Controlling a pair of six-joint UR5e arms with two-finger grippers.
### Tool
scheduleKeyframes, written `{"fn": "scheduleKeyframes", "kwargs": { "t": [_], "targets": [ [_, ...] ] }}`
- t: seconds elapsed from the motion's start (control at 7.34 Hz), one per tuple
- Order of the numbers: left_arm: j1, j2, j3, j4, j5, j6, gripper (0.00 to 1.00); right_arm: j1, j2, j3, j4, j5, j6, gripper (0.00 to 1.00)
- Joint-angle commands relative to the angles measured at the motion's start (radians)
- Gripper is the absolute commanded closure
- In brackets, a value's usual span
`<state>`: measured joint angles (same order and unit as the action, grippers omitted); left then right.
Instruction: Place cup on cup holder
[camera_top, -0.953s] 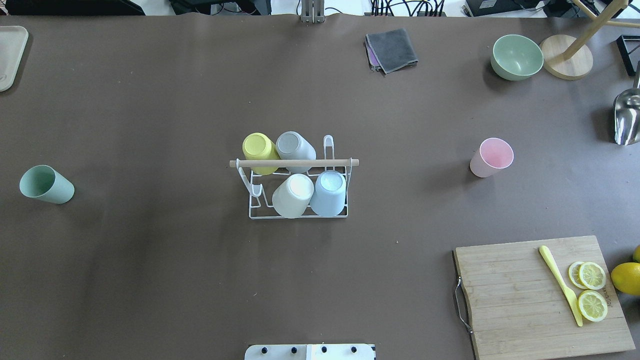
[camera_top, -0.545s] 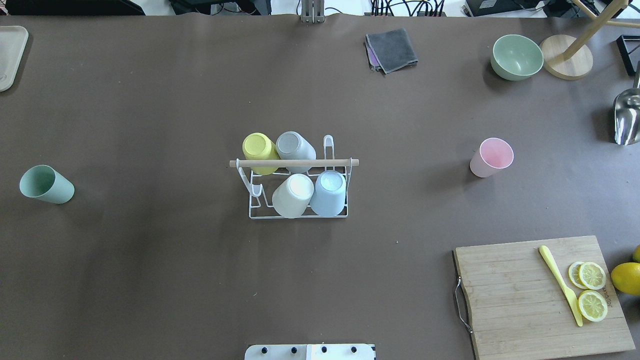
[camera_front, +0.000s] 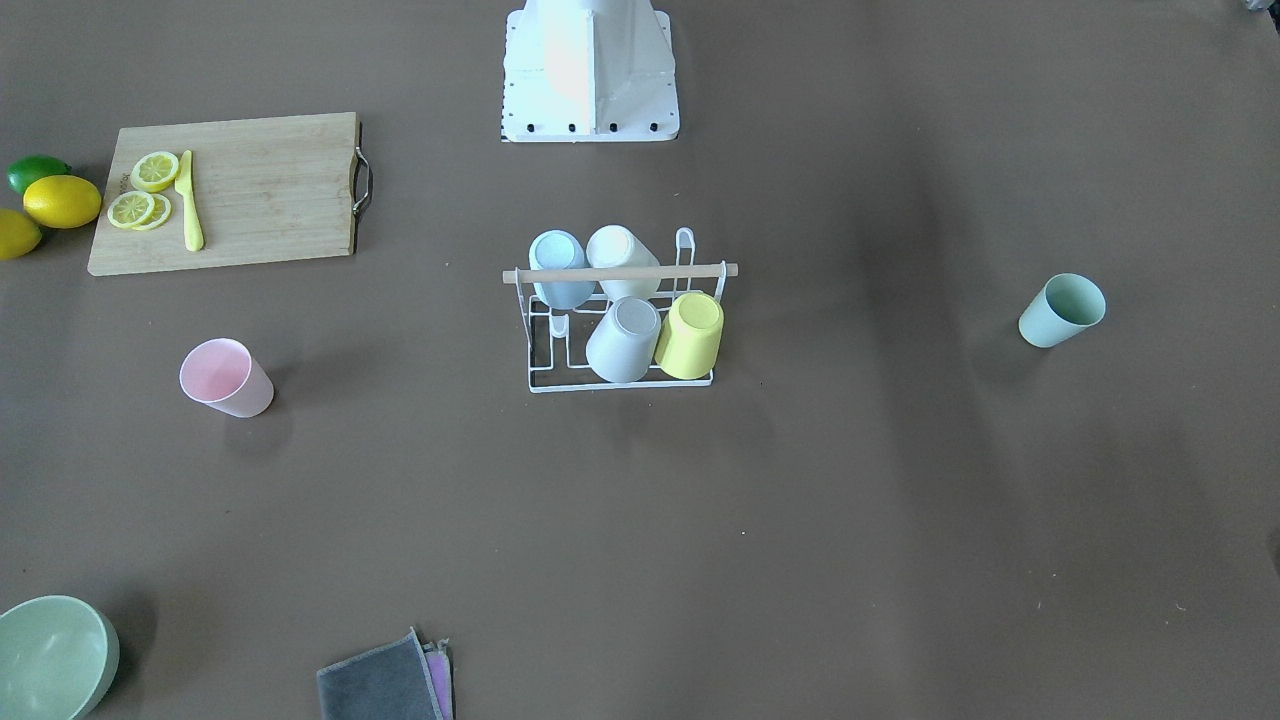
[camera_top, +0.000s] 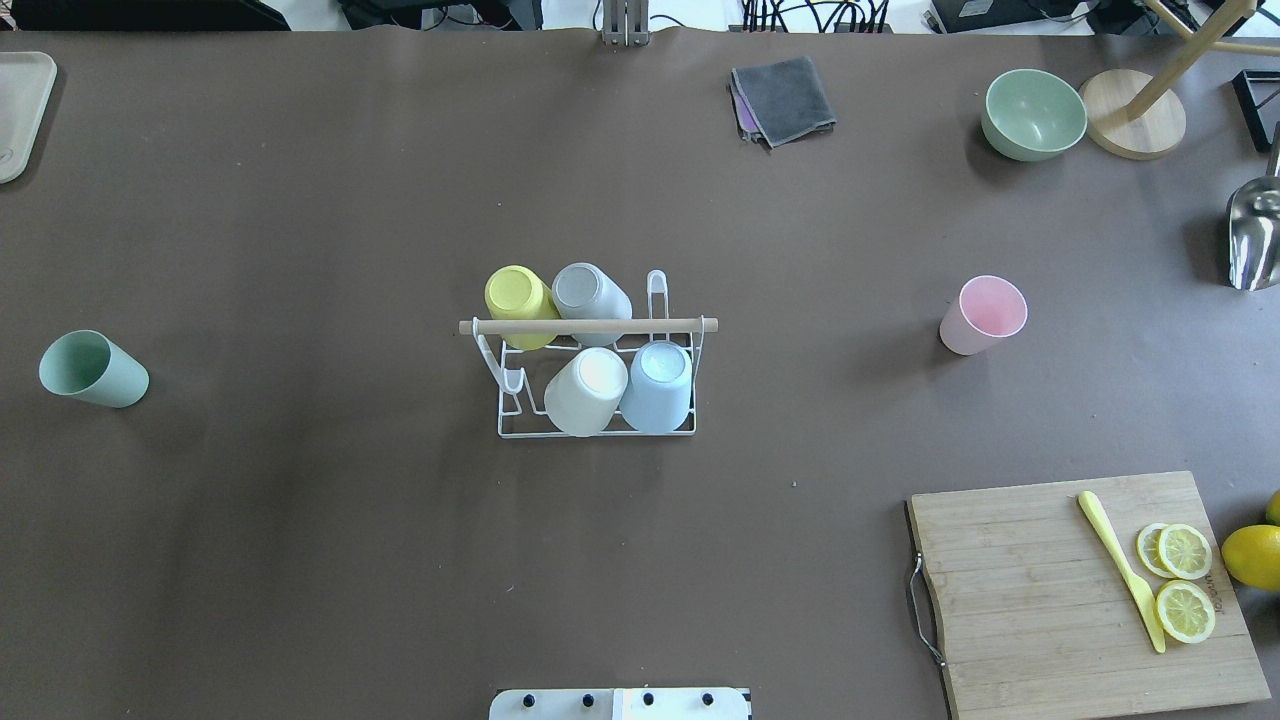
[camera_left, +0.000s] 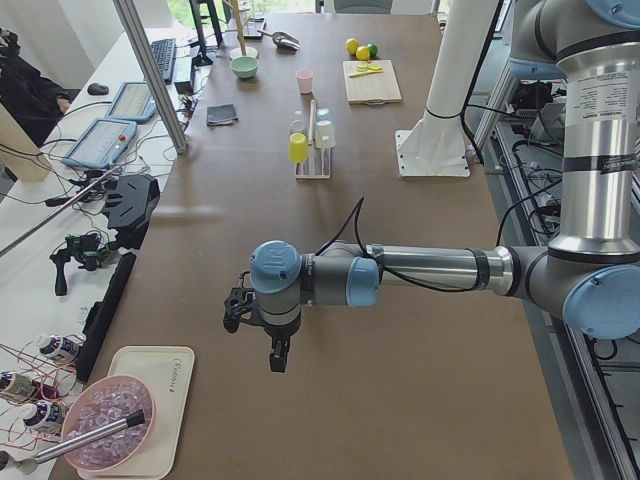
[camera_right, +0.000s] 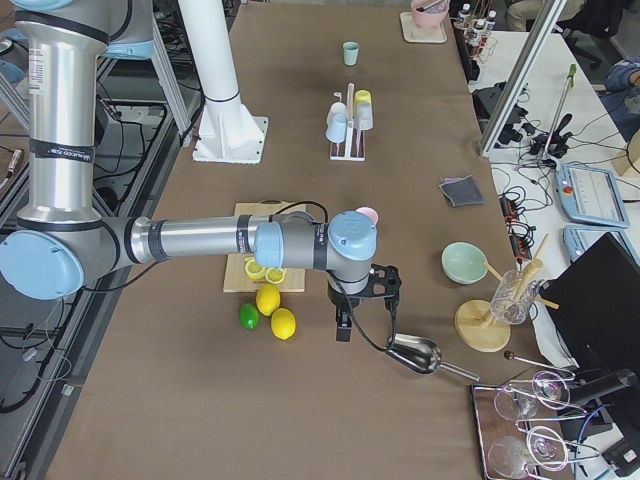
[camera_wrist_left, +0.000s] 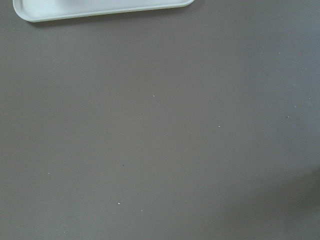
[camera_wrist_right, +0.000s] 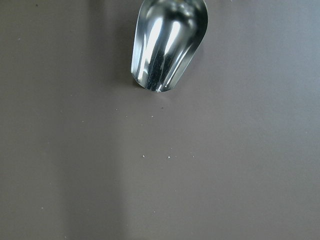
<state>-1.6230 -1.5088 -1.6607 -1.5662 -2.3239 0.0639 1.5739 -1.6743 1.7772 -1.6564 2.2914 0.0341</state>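
Approach pending: next I grasp pink cup (camera_top: 985, 312) mid-right for holder (camera_top: 600, 326) at centre; left claw (camera_left: 278, 362), right claw (camera_right: 342, 331): both empty; open or closed, I cannot tell.

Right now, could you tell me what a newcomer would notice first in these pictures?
The white cup holder at the centre of the table, carrying four upturned cups, draws the eye first. A pink cup stands alone on the robot's right and a green cup on its left, both upright.
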Motion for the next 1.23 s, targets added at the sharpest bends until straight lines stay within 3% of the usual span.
{"fn": "scheduleKeyframes", "kwargs": {
  "t": [0.0, 0.41, 0.95, 1.09],
  "targets": [
    [0.000, -0.002, -0.002, 0.000, 0.000, 0.002, 0.02, 0.000, -0.001, -0.001, 0.000, -0.033, 0.000, 0.00],
    [-0.002, -0.001, 0.004, -0.002, 0.000, 0.005, 0.02, -0.005, 0.022, -0.015, 0.000, -0.027, 0.015, 0.00],
    [0.000, -0.045, 0.013, 0.011, 0.000, -0.001, 0.02, -0.044, 0.114, 0.008, -0.009, 0.046, 0.000, 0.00],
    [0.012, -0.089, 0.028, 0.027, 0.003, -0.004, 0.02, -0.110, 0.119, 0.069, -0.014, 0.037, -0.002, 0.00]
  ]
}}
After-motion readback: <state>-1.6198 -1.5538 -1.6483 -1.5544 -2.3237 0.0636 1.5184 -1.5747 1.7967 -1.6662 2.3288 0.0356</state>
